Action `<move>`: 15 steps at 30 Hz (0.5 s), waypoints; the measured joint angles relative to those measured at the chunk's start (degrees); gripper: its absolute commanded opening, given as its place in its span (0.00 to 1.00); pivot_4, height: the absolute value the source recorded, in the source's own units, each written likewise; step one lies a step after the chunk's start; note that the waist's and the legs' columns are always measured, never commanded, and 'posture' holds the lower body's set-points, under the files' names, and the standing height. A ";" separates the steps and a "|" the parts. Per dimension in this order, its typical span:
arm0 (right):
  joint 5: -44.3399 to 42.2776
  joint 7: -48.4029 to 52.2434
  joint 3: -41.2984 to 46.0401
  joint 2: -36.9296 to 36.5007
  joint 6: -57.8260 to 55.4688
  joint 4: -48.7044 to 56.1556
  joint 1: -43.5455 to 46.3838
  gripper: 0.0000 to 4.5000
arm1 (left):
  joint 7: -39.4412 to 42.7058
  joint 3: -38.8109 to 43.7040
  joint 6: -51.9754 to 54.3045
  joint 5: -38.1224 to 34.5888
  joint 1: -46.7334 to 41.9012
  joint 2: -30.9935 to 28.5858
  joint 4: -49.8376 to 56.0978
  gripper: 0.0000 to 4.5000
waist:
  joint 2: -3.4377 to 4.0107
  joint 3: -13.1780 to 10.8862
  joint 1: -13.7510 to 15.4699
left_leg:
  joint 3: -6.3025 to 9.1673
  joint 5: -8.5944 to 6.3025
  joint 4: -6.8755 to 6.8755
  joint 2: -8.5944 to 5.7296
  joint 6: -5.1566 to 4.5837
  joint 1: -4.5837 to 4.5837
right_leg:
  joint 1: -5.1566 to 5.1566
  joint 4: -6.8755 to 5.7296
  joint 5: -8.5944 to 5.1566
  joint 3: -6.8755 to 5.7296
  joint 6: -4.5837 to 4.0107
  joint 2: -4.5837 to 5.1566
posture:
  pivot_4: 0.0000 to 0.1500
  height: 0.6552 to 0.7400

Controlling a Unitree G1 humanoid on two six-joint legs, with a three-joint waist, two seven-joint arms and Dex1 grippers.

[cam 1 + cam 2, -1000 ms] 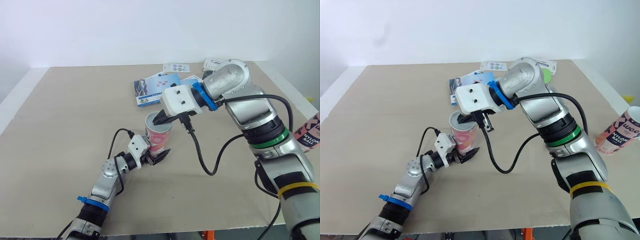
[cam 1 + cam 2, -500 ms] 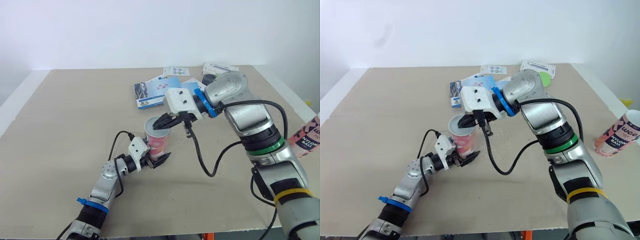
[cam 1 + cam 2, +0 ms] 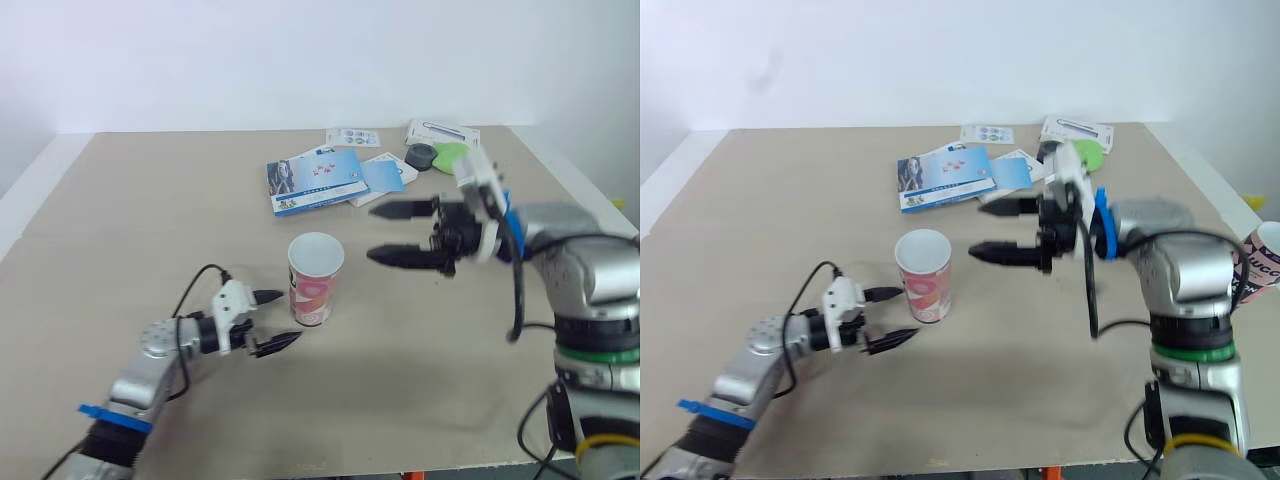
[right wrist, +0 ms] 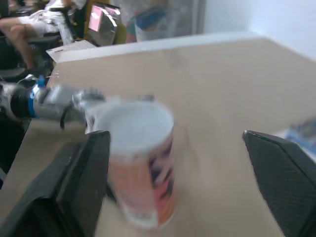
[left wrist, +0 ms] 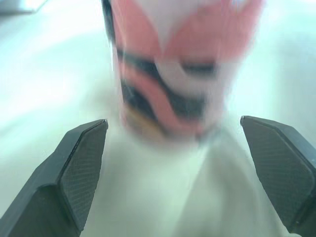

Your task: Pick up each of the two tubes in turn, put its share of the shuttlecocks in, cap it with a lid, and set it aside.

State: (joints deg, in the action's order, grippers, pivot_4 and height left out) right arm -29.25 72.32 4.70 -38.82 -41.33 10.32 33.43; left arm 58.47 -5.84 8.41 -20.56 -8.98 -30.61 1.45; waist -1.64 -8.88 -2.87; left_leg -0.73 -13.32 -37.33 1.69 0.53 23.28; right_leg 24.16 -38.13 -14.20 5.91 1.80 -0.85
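A lab — bare table (image 3: 150, 200), seated person (image 4: 29, 22) (clutter (image 4: 148, 27) behind).

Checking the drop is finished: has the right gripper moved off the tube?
Yes. The right gripper has pulled away rightward, clear of the tube, fingers open.

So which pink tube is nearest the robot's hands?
The middle tube, between the left hand and right hand; the other tube stands far right.

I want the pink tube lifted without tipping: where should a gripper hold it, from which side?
Probably pinch the tube across its round wall near mid-height, coming level from the robot's left, where the open left gripper faces it. It stands upright, its top closed by a pale lid.
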 measured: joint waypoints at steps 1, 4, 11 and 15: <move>1.56 -0.92 -0.84 0.33 2.82 0.18 -4.29 0.99 | 1.67 1.70 1.98 -1.66 0.05 -2.53 0.33 1.00 | -0.09 -0.05 0.02 | 0.07 0.00 -0.04 0.03 0.00 0.00 | -0.01 -0.01 -0.03 -0.11 -0.05 -0.01 | 1.00 1.00; 7.45 -4.15 -5.69 3.98 13.47 -2.34 -13.71 0.99 | 4.88 4.59 7.85 -6.15 -2.26 -6.09 2.11 1.00 | 0.18 -0.25 0.12 | -0.07 0.02 -0.11 -0.08 0.01 0.02 | 0.01 -0.03 0.04 -0.07 0.08 0.13 | 1.00 1.00; 16.06 -12.27 -13.69 14.93 30.86 -9.83 -17.23 0.99 | 6.67 2.24 15.29 -9.10 -9.21 -5.71 6.10 1.00 | -0.07 -0.43 -0.08 | -0.14 0.04 -0.19 -0.07 0.06 0.01 | 0.06 -0.02 0.14 0.18 0.17 0.12 | 1.00 1.00; 17.42 -14.55 -14.62 16.76 33.74 -11.44 -14.98 0.99 | 6.80 0.65 15.74 -8.65 -9.27 -4.37 5.94 1.00 | -0.09 -0.44 0.00 | -0.14 0.03 -0.18 -0.08 0.07 0.02 | 0.05 -0.02 0.12 0.16 0.15 0.09 | 1.00 1.00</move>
State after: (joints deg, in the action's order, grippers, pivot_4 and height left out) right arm -11.83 57.77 -9.92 -22.07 -7.58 -1.12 18.45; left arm 65.27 -5.19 24.15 -29.20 -18.25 -34.98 7.39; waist -1.74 -9.31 -2.87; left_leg -0.87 -13.29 -37.52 1.62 0.60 23.31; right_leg 24.21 -38.15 -14.08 6.07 1.95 -0.76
